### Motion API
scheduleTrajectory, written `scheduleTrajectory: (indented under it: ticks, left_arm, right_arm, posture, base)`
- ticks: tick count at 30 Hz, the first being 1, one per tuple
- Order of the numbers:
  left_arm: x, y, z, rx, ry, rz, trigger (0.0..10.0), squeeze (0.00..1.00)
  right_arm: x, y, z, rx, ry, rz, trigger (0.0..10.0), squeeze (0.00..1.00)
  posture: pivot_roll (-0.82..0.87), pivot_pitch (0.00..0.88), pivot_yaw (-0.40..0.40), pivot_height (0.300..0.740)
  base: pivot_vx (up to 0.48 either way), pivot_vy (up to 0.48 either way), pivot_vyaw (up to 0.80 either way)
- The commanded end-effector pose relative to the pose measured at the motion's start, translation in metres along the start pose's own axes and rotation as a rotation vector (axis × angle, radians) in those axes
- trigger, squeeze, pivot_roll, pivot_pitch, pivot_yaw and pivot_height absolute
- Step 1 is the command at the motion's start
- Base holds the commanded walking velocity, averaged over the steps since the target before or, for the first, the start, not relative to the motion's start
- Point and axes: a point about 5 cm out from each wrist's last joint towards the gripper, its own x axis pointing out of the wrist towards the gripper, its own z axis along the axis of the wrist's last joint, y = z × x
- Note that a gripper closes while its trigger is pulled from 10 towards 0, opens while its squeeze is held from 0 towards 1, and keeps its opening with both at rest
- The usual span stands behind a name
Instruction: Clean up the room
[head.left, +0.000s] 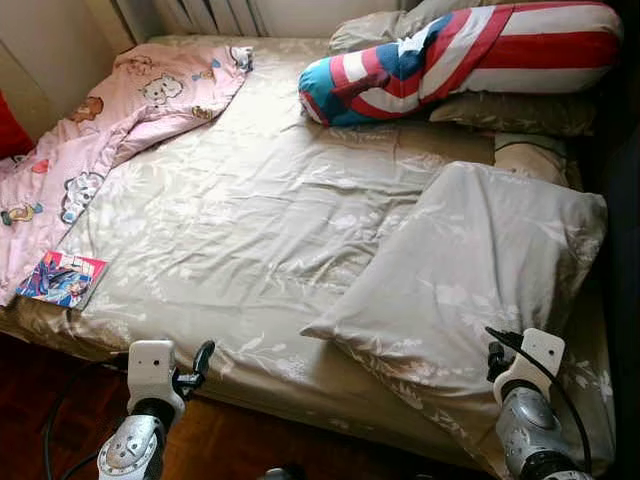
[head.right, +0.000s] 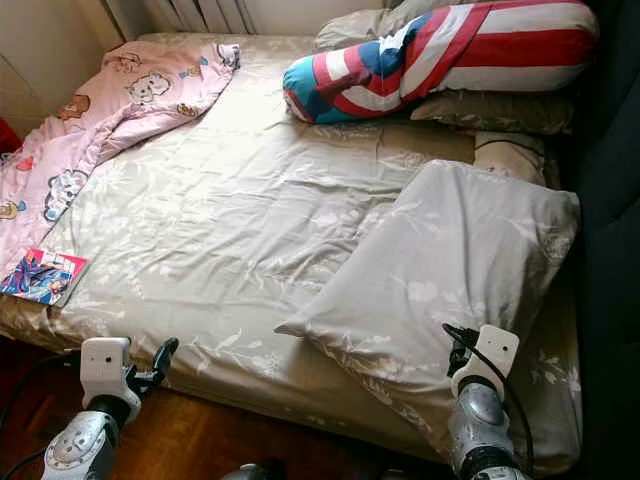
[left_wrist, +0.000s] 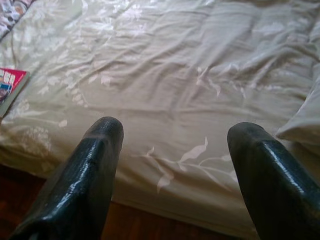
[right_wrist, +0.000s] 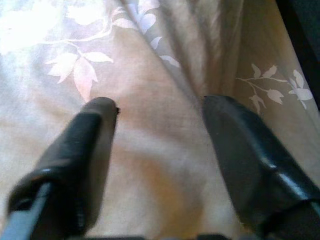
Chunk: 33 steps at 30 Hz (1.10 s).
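Bed (head.left: 250, 200) tidying under way, both arms poised at its near edge.
At nine o'clock a comic book (head.left: 62, 278) lies beside the pink blanket (head.left: 120, 110); the left gripper (left_wrist: 172, 145) is released, empty. At four o'clock the right gripper (right_wrist: 160, 150), spread, hovers over the loose pillow (head.left: 470, 270). Likely next: grasp it and carry it toward the striped bolster (head.left: 450, 60) at one o'clock.

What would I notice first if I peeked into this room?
Probably the big red, white and blue striped cushion lying across the head of the bed. Next, the pink cartoon blanket bunched along the bed's left side, with a colourful comic book near the front left corner. A beige leaf-print pillow lies crooked on the right, and the right gripper is open right over it.
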Motion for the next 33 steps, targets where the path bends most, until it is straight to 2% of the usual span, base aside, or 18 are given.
scheduleTrajectory:
  ticks: [1, 9, 10, 15, 17, 19, 21, 25, 28, 29, 33]
  left_arm:
    - [-0.004, 0.005, -0.001, 0.007, 0.015, 0.007, 10.0, 0.0]
    - [-0.008, 0.008, -0.001, 0.018, 0.023, 0.001, 10.0, 0.0]
    - [-0.009, 0.008, 0.0, 0.022, 0.026, -0.008, 10.0, 0.0]
    - [-0.013, 0.01, 0.002, 0.03, 0.028, -0.019, 10.0, 0.0]
    - [-0.016, 0.01, 0.003, 0.048, 0.029, -0.032, 10.0, 0.0]
    - [-0.023, 0.013, 0.007, 0.066, 0.029, -0.043, 10.0, 0.0]
    - [-0.027, 0.014, 0.009, 0.071, 0.028, -0.047, 10.0, 0.0]
    - [-0.035, 0.015, 0.02, 0.096, 0.017, -0.07, 10.0, 0.0]
    - [-0.035, 0.016, 0.026, 0.104, 0.01, -0.078, 10.0, 0.0]
    - [-0.04, 0.017, 0.035, 0.115, -0.001, -0.083, 10.0, 0.0]
    - [-0.048, 0.019, 0.044, 0.126, -0.012, -0.085, 10.0, 0.0]
  right_arm:
    - [-0.004, -0.002, -0.011, 0.026, 0.031, -0.004, 10.0, 1.0]
    - [-0.01, -0.009, -0.027, 0.056, 0.083, -0.022, 10.0, 1.0]
    - [-0.012, -0.009, -0.035, 0.061, 0.122, -0.017, 10.0, 0.0]
    - [-0.018, -0.011, -0.051, 0.053, 0.205, -0.022, 10.0, 0.0]
    - [-0.022, -0.01, -0.059, 0.089, 0.237, -0.019, 10.0, 0.0]
    - [-0.028, -0.001, -0.07, 0.145, 0.281, 0.041, 10.0, 0.0]
    - [-0.03, 0.001, -0.074, 0.133, 0.291, 0.059, 10.0, 0.0]
    - [-0.031, 0.003, -0.077, 0.148, 0.302, 0.064, 10.0, 0.0]
    - [-0.03, 0.006, -0.075, 0.177, 0.305, 0.081, 10.0, 0.0]
    - [-0.029, 0.009, -0.073, 0.172, 0.304, 0.098, 10.0, 0.0]
    - [-0.028, 0.012, -0.07, 0.178, 0.29, 0.109, 10.0, 0.0]
  posture:
    - [0.03, 0.258, 0.128, 0.74]
    - [0.03, 0.27, 0.144, 0.74]
    - [0.04, 0.274, 0.148, 0.74]
    - [0.05, 0.286, 0.16, 0.74]
    - [0.06, 0.295, 0.171, 0.74]
    - [0.09, 0.318, 0.196, 0.74]
    - [0.1, 0.329, 0.207, 0.74]
    - [0.13, 0.365, 0.239, 0.74]
    - [0.15, 0.383, 0.25, 0.74]
    - [0.17, 0.405, 0.267, 0.74]
    - [0.19, 0.43, 0.283, 0.74]
  base:
    - [0.0, 0.0, 0.0]
    - [0.0, 0.0, 0.0]
    - [0.0, 0.0, 0.0]
    - [0.0, 0.0, 0.0]
    - [0.0, 0.0, 0.0]
    - [0.0, 0.0, 0.0]
    - [0.0, 0.0, 0.0]
    - [0.0, 0.0, 0.0]
    - [0.0, 0.0, 0.0]
    - [0.0, 0.0, 0.0]
    - [0.0, 0.0, 0.0]
